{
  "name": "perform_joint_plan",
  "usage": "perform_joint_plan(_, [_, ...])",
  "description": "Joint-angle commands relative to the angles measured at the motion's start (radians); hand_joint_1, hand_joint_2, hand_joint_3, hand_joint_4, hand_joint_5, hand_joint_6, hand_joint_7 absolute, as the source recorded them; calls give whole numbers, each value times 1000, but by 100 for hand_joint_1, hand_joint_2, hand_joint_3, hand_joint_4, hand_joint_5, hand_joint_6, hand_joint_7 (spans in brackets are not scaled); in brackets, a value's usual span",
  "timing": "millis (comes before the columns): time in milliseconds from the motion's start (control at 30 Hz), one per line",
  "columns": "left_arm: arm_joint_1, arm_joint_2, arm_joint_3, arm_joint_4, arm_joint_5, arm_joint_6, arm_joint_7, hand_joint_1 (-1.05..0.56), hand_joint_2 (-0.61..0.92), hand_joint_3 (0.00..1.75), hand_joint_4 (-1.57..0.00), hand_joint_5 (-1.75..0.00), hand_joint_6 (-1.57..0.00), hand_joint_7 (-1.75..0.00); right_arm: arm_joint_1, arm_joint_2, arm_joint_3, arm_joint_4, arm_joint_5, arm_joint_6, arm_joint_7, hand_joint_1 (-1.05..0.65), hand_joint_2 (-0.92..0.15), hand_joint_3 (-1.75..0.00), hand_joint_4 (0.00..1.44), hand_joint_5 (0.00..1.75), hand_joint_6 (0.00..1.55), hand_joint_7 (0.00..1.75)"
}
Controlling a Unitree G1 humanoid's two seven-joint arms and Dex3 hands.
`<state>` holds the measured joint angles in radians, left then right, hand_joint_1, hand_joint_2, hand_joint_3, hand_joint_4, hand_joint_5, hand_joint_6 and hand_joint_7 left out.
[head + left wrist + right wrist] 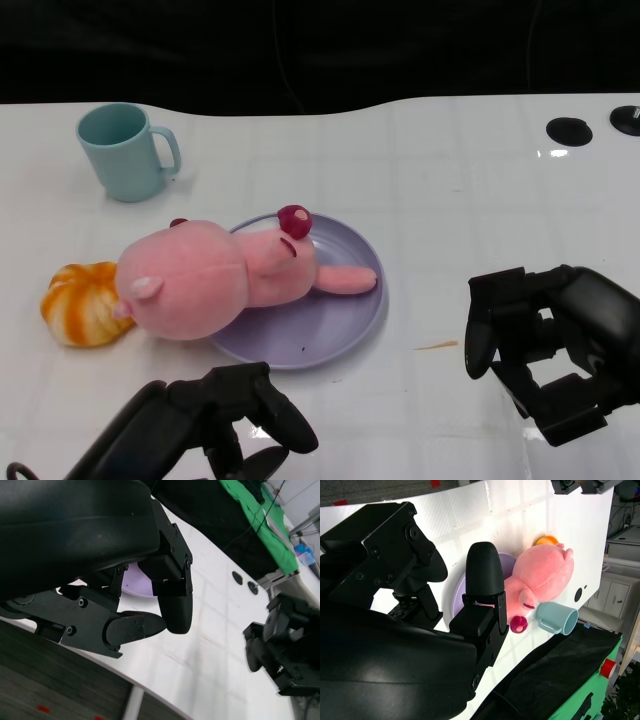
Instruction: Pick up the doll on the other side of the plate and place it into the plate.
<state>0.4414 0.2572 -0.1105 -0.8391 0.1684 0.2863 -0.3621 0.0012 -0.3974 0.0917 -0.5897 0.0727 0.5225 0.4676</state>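
A pink pig doll (200,280) lies on its side across the purple plate (320,325). Its body and legs are on the plate and its big head hangs over the left rim. My left hand (215,420) hovers near the table's front edge, just in front of the plate, holding nothing. My right hand (545,345) is to the right of the plate, apart from it, fingers loosely bent and empty. The right wrist view shows the doll (542,575) and plate (460,587) beyond my right hand (445,605). The left wrist view shows my left hand (125,605) empty.
A light blue cup (125,150) stands at the back left. An orange striped soft toy (80,303) lies against the doll's head, left of the plate. Two black round caps (568,130) sit at the far right of the white table.
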Motion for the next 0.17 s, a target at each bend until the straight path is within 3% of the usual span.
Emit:
perform_joint_plan(33, [-8, -8, 17, -19, -57, 36, 1, -20, 79, 71, -61, -160, -61, -123, -10, -21, 0, 0, 4, 8, 7, 15, -39, -140, 90, 175, 84, 151])
perform_joint_plan(167, [-18, -10, 23, -21, -95, 58, 9, -23, 80, 69, -63, -161, -61, -127, -11, -25, 1, 3, 0, -2, 7, 13, -37, -142, 89, 175, 84, 151])
